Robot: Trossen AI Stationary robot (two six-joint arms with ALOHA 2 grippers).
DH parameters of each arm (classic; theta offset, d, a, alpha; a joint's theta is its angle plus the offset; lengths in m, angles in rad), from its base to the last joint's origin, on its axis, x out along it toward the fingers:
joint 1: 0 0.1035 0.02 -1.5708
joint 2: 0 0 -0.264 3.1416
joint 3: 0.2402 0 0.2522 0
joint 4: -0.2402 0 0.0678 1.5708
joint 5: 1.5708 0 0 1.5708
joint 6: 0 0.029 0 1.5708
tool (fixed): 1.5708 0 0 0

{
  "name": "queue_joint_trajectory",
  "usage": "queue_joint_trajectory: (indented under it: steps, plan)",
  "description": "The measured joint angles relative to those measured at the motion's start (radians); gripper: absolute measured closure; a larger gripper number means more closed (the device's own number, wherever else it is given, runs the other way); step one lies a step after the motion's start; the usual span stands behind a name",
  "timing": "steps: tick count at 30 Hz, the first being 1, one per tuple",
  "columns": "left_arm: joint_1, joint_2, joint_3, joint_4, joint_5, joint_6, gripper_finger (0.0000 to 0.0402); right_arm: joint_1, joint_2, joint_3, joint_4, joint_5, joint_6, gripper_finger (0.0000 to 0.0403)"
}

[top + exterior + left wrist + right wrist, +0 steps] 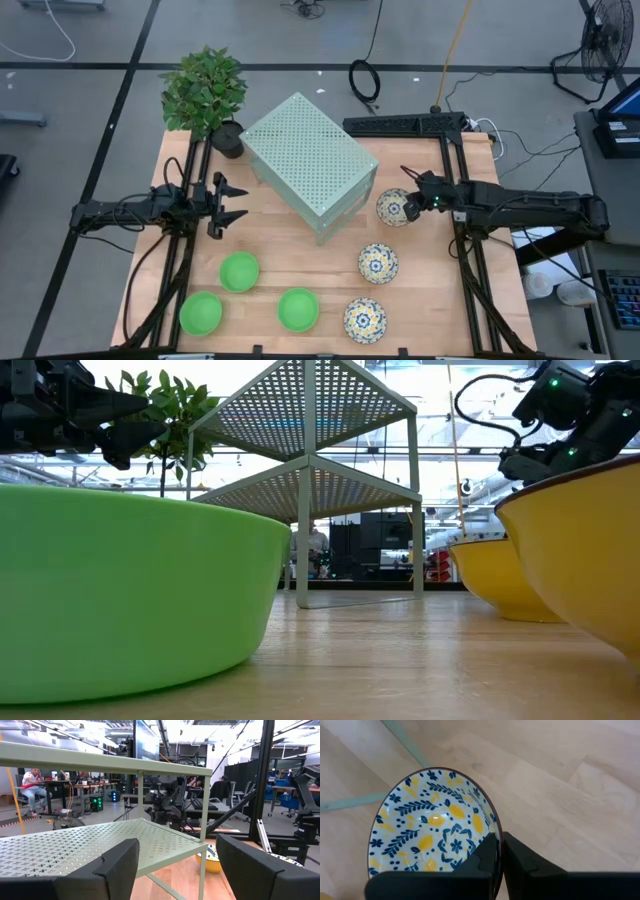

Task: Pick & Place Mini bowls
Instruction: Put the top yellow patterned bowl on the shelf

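Observation:
Three green mini bowls [239, 271] [201, 313] [298, 309] sit at the table's near left. Two floral mini bowls [378, 263] [365, 319] sit at the near right. A third floral bowl [393, 207] lies by the pale green perforated box [308, 165], and my right gripper [408, 208] is shut on it. My left gripper [238, 201] waits open at the table's left, pointing level toward the box, with nothing between its fingers. My right gripper pinches the floral bowl's rim [492, 827] on the side toward the table's right, one finger [485, 855] inside the bowl and the other [525, 860] outside. The fingers slant down from the table's right. Whether the bowl's base still rests on the wood, I cannot tell.
The perforated two-shelf box stands at the table's middle far side, close to the held bowl. A potted plant [205, 90] stands at the far left corner. Black frame posts [462, 240] run along the right edge. Bare wood lies between the green and the floral bowls.

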Motion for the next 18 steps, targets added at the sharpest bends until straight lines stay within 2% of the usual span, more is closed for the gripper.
queue_joint_trajectory:
  steps: [18]
  plan:
    - [0.0,0.0,0.0,0.0,0.0,0.0,0.0133,0.0,-0.128,0.0,0.003,-0.012,-0.023,0.0392]
